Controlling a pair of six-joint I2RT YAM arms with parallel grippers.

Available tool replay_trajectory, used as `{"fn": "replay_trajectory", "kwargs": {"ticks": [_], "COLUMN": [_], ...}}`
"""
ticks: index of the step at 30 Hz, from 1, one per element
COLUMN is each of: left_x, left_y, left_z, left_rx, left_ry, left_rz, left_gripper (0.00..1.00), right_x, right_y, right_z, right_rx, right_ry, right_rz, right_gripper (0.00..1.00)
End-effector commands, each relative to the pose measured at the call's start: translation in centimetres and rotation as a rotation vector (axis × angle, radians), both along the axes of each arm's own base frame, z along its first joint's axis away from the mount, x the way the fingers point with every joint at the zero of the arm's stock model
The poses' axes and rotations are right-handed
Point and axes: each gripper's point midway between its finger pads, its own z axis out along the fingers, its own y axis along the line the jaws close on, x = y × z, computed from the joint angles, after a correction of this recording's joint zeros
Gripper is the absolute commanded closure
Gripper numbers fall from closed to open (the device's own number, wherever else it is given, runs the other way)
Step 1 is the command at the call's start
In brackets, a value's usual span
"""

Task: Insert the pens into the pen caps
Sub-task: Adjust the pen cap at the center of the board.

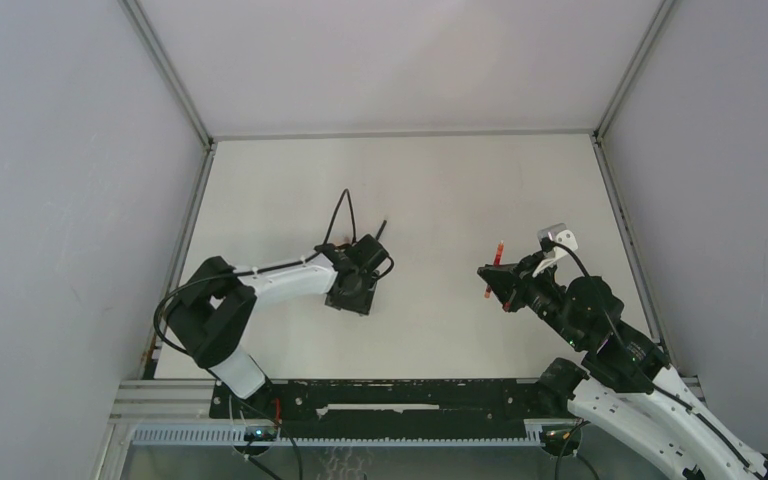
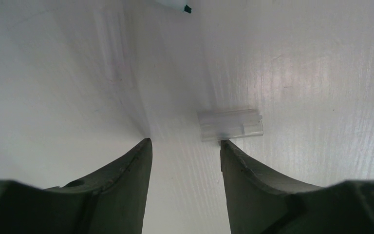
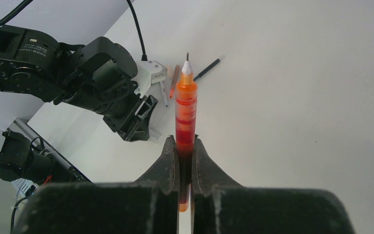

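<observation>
Now, over my pale table [image 1: 440, 190] boxed in by grey walls [image 1: 60, 150], my left gripper [image 2: 185, 144] hangs open beside a clear cap [image 2: 230, 125] while my right gripper [image 3: 186, 146] pinches a red pen [image 3: 186, 105].

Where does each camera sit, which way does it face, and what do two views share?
Top external: above and behind the bases, looking down at the table; left arm and right arm show.
Left wrist: on the left arm, looking down past the open left gripper at a clear cap; only its fingers show.
Right wrist: behind the right gripper, shut on a red pen, facing the left arm across the table.
Shared: top and right wrist views both show the red pen, left arm and a black pen.
</observation>
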Motion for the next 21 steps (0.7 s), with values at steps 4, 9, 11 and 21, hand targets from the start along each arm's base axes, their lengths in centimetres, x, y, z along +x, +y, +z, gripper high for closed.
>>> {"fn": "replay_trajectory", "kwargs": {"ticks": [4, 9, 11, 21], "left_x": [0.1, 0.9, 1.4, 3.0], "left_y": [3.6, 3.7, 3.5, 2.3], "left_z": [-2.5, -2.5, -2.4, -2.0], "left_rx": [0.173, 0.179, 0.177, 0.173], "left_ry": [0.025, 0.019, 0.009, -0.009], "left_rz": [0.041, 0.052, 0.053, 0.04], "left_gripper": [0.42, 0.43, 0.43, 0.43], "right_x": [0.2, 0.2, 0.2, 0.1], "right_y": [0.0, -0.2, -0.2, -0.2], "right_z": [1.5, 1.6, 1.5, 1.7], "right_rx": [0.055, 0.055, 0.054, 0.063], "right_ry": [-0.032, -0.036, -0.035, -0.037], "right_rz": [-0.014, -0.018, -0.019, -0.017], "right_gripper": [1.0, 1.0, 1.0, 1.0]}}
